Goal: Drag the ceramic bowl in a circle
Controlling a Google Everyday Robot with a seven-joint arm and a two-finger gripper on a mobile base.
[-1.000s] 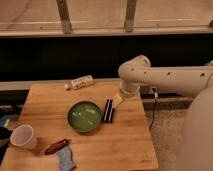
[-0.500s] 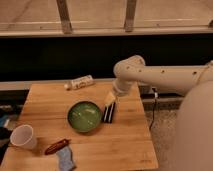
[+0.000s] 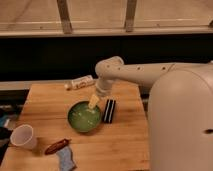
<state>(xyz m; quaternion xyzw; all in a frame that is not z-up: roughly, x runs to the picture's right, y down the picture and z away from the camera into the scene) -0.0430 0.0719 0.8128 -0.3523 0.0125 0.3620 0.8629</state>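
White arm (image 3: 140, 74) angled down-left, hand (image 3: 94, 102) low, mid-view

One glossy green ceramic bowl (image 3: 83, 119), one white paper cup (image 3: 22, 136), one black rectangular block (image 3: 109, 111), one white plastic bottle (image 3: 81, 82). Plus one reddish-brown stick (image 3: 57, 146), one bluish wrapper (image 3: 66, 159), and one gripper (image 3: 94, 101) at the bowl's far rim.

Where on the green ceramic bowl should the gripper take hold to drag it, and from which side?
Probably the rim's far right part, from above. The ceramic bowl is shallow and upright, so the rim is the only edge to catch. The gripper hangs just over that part. A black block lies close on the bowl's right, so coming sideways looks blocked.
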